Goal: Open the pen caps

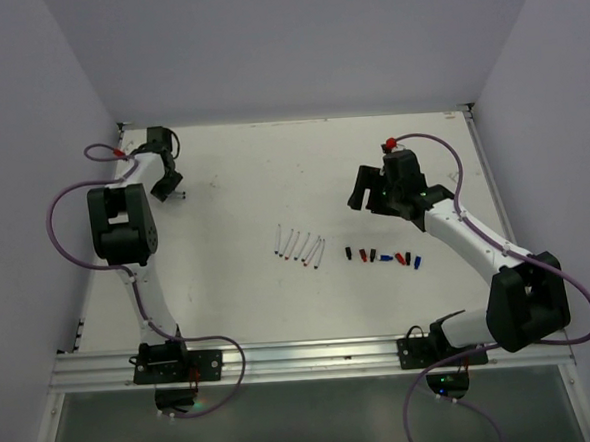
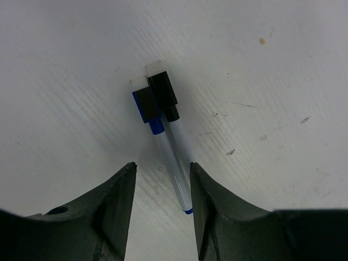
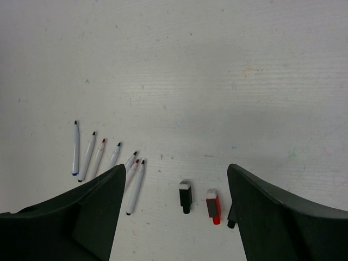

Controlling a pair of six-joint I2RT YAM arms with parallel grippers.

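Note:
Several uncapped white pens (image 1: 298,245) lie in a row mid-table, also in the right wrist view (image 3: 89,155). A row of loose caps (image 1: 382,257) in black, red and blue lies to their right; a black cap (image 3: 185,196) and a red cap (image 3: 213,205) show below my right gripper (image 3: 176,168), which is open, empty and above the table (image 1: 361,193). My left gripper (image 1: 168,189) is open at the far left. In its wrist view (image 2: 162,168) the fingers straddle a white barrel (image 2: 178,174) of two capped pens, one with a blue cap (image 2: 147,106), one with a black cap (image 2: 163,93).
White walls enclose the table on the left, back and right. A metal rail (image 1: 303,356) runs along the near edge by the arm bases. Purple cables (image 1: 60,230) loop beside each arm.

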